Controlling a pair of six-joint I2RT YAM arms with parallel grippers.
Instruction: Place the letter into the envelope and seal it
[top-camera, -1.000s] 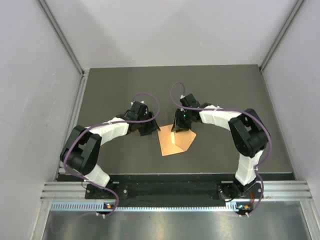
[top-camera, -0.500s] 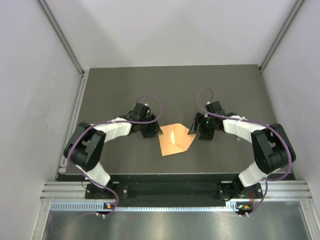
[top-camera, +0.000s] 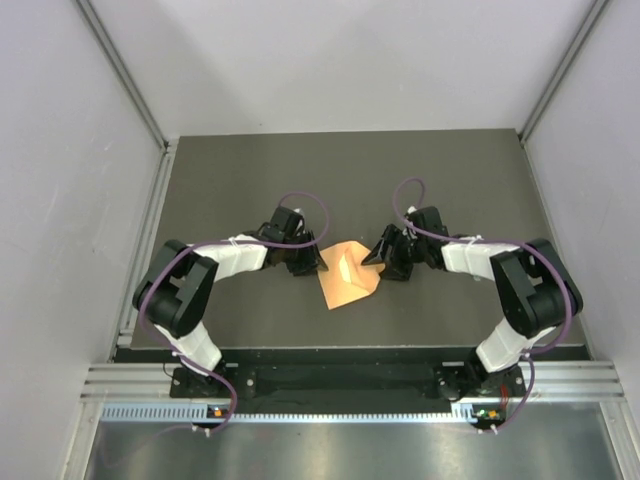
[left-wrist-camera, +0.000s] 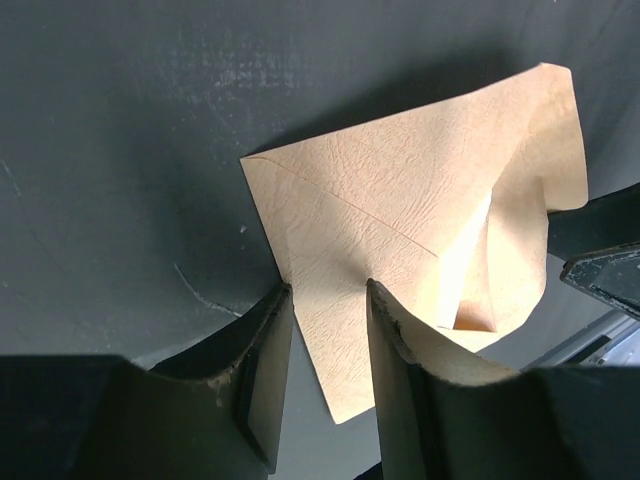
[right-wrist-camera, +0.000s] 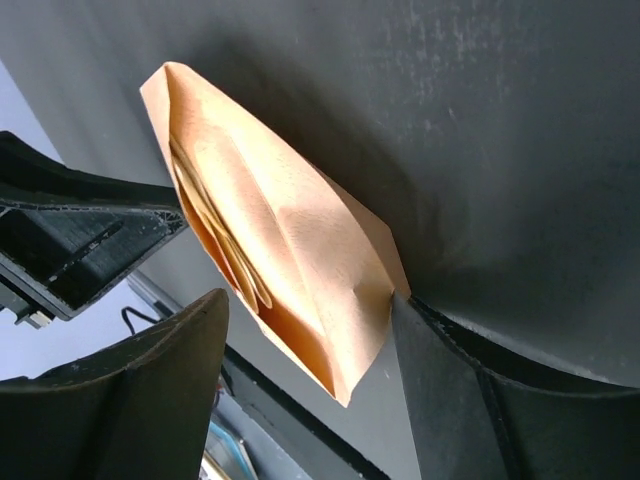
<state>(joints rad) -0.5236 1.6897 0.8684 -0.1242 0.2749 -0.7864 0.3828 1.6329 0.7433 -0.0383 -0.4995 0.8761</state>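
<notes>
The small orange paper envelope (top-camera: 348, 272) lies crumpled and puffed up on the dark table (top-camera: 250, 180), one edge between the spread-apart jaws of the left end effector (left-wrist-camera: 328, 290), a corner between those of the right end effector (right-wrist-camera: 305, 300), and what sits inside its mouth is too hidden to tell.

No readable text, label or number shows on the envelope (top-camera: 347, 277) or the table (top-camera: 250, 180).

The dark grey table (top-camera: 250, 180) has one thing lying on it: an orange paper envelope (top-camera: 347, 277), a bit puffed up, near the middle.
</notes>
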